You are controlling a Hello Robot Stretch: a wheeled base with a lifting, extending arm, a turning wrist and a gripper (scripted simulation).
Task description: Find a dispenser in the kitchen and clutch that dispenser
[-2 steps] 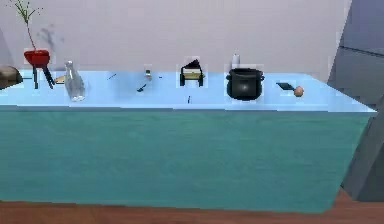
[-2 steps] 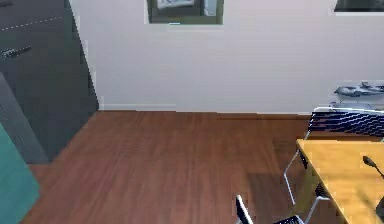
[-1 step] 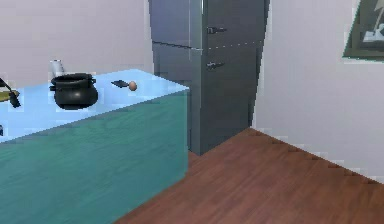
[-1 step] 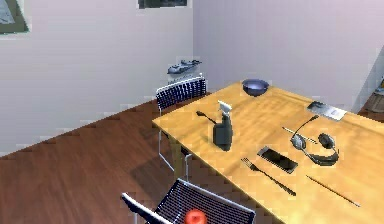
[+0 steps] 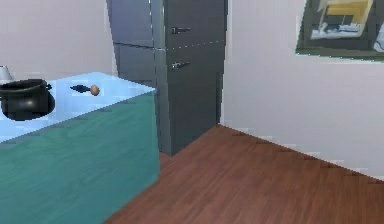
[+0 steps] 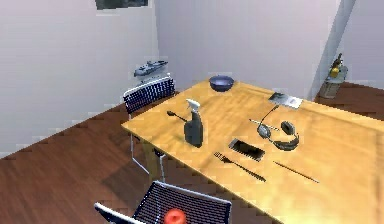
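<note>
Dispenser point(image 6: 194, 125), upright near bench point(image 6: 340, 150) edge: I judge it light, rigid, tippy; take mid-body. Gripper state I cannot tell.

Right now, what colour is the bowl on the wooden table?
The bowl is dark blue; arm side view.

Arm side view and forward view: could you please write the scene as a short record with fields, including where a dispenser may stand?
ahead: teal counter bearing a black pot; grey fridge beyond it
table: wooden table, arm side view
likely dispenser: dark bottle with pale top, upright near the table's near-left edge
also on table: blue bowl toward the far edge
seating: chair at the table's left side in the picture
</note>
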